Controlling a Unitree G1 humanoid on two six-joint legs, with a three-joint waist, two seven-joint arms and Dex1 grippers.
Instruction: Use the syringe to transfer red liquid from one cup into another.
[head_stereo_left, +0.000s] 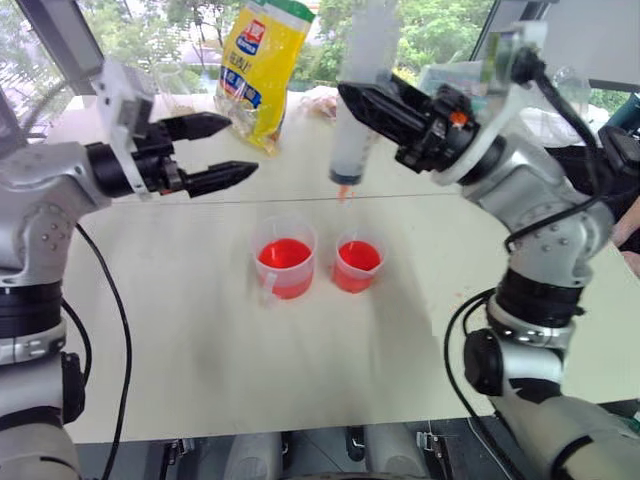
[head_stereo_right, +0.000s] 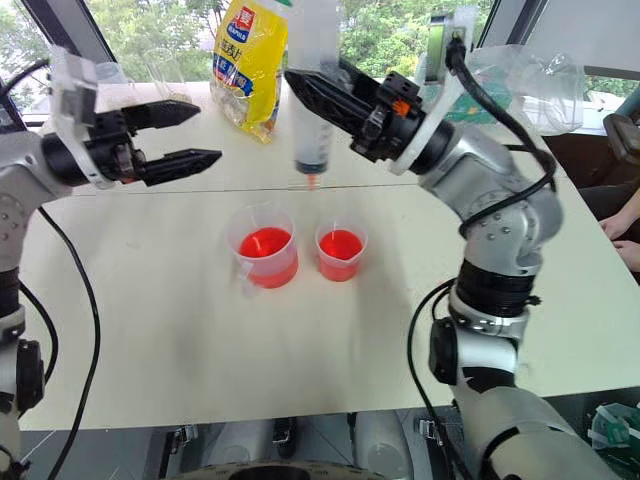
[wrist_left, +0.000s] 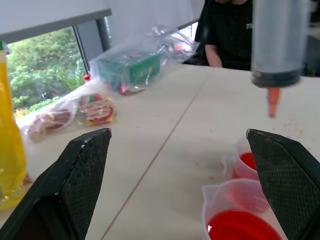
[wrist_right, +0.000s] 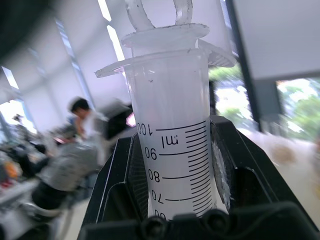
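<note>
The syringe (head_stereo_left: 358, 95) is held upright in the air by the right gripper (head_stereo_left: 372, 108), whose fingers are pinched on the barrel at mid-length; the red-stained tip points down, above and just beyond the two cups. The left gripper (head_stereo_left: 222, 152) is spread wide and empty, to the left of the syringe and well apart from it.

On the table (head_stereo_left: 180, 330), the handled cup (head_stereo_left: 284, 259) stands left of the smaller cup (head_stereo_left: 359, 263), the two just beside each other; red liquid (head_stereo_left: 284, 252) is seen in both.

The syringe is judged light, rigid and smooth-walled, so slipping is possible if it is wet. The barrel is the proper gripping zone. The plunger top (wrist_right: 159, 12) should be taken by the free gripper. The cups are judged light and easily tipped; contact by the tip with a rim should be avoided.
</note>
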